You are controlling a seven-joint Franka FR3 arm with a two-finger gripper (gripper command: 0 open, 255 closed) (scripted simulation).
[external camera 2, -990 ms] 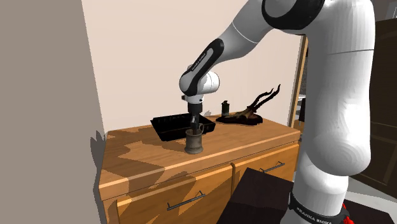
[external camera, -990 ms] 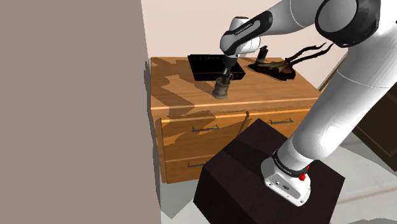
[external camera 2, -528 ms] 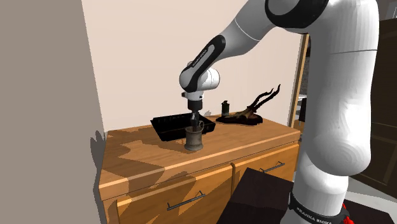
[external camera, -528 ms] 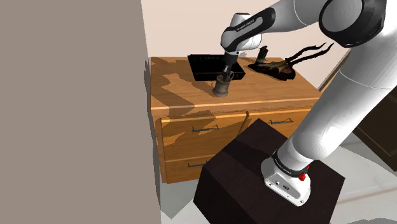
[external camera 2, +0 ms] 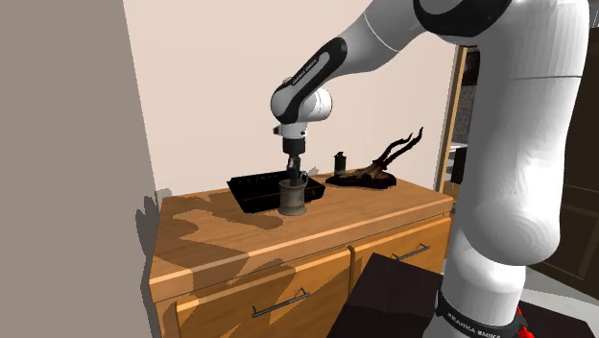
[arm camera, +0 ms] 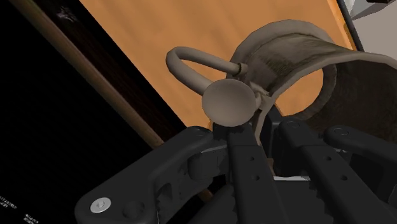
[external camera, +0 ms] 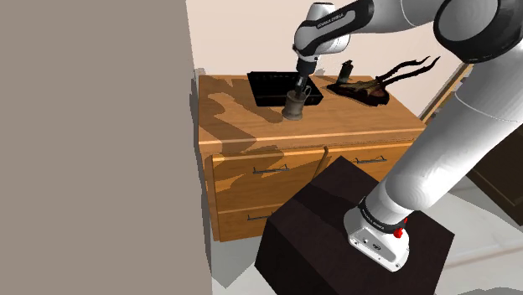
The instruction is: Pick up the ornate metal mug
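Toward the front edge of the wooden dresser [external camera: 352, 126], about midway along its top, the dull grey-brown mug [external camera: 294, 105] is held upright under the black gripper [external camera: 298, 86]. It is just in front of the black tray's [external camera: 268, 84] front edge. Its base is lifted clear of the wood. The gripper points straight down into the mug's mouth. In the wrist view its fingers [arm camera: 245, 159] are closed tight on the mug's [arm camera: 286, 57] rim wall, one inside and one outside, right beside the looped handle [arm camera: 191, 63] with its round thumb knob. In the second exterior view the gripper [external camera 2: 293, 178] clasps the mug [external camera 2: 294, 196] in front of the tray [external camera 2: 254, 192]. A branch-like ornament [external camera: 369, 88] lies near the top's far back corner, well apart from the mug. The dark box stand [external camera: 335, 226] sits before the drawers.
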